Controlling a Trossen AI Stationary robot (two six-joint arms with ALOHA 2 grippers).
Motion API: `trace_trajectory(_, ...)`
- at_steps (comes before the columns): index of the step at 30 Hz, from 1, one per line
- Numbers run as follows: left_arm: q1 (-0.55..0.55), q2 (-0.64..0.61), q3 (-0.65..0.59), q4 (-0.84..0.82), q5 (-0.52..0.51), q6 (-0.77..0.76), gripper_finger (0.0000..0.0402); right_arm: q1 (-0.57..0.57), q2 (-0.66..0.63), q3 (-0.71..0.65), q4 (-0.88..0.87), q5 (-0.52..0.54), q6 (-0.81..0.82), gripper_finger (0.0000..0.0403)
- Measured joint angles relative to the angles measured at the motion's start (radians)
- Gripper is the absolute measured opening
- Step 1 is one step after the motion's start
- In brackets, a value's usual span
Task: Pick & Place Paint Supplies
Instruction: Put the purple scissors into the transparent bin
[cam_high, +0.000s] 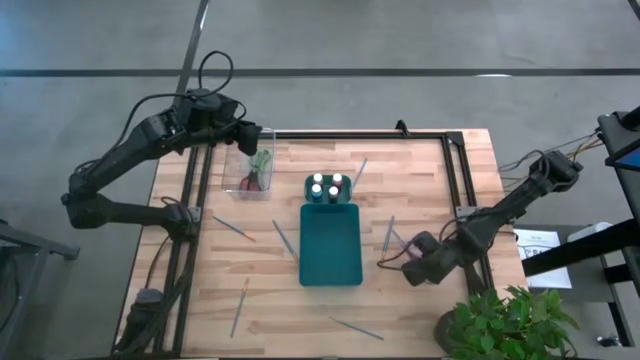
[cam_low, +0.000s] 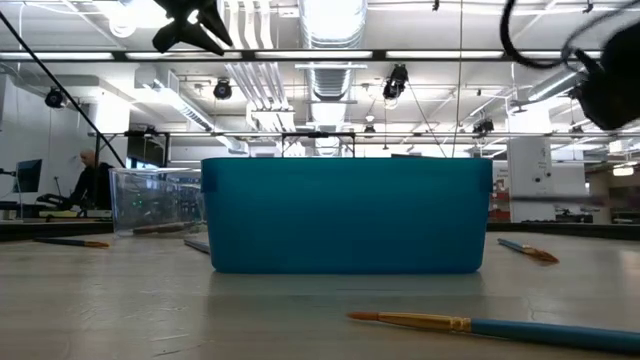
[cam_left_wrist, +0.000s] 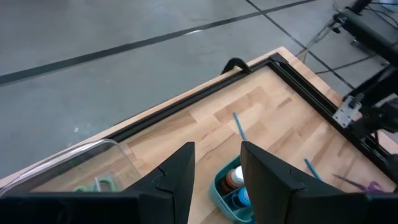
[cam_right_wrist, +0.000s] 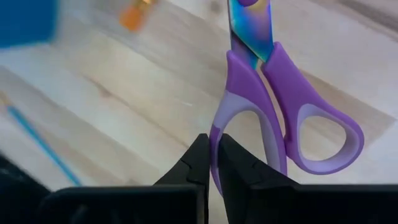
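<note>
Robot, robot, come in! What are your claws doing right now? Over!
Right gripper shut on purple scissors, low on the table. Left gripper open, empty, above the clear box. Nothing in the way.

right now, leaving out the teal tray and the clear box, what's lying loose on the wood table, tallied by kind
thin pencil-like brushes: 6
purple-handled scissors: 1, one handle loop pinched in the shut right gripper
total: 7
</note>
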Motion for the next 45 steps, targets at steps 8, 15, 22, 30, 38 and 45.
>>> trace_trajectory(8,-0.004,-0.002,0.000,0.017,0.077,0.076,0.0138,0.005,-0.052,0.152,-0.003,0.215,-0.034,0.0011)
trace_trajectory(15,-0.007,-0.002,0.000,0.125,0.251,0.127,0.0139,-0.062,-0.055,0.308,-0.006,0.373,-0.193,0.0011)
trace_trajectory(22,-0.042,-0.002,0.000,0.258,0.287,0.144,0.0139,-0.211,0.026,0.497,-0.058,0.420,-0.467,0.0011)
trace_trajectory(30,-0.119,-0.001,-0.016,0.283,0.275,0.225,0.0145,-0.377,0.210,0.724,-0.065,0.423,-0.817,0.0011)
trace_trajectory(38,-0.143,0.010,-0.018,0.298,0.273,0.177,0.0236,-0.489,0.327,0.917,-0.055,0.416,-1.049,0.0011)
trace_trajectory(45,-0.161,0.064,-0.018,0.427,0.380,0.095,0.0290,-0.563,0.369,1.007,-0.007,0.355,-1.182,0.0011)
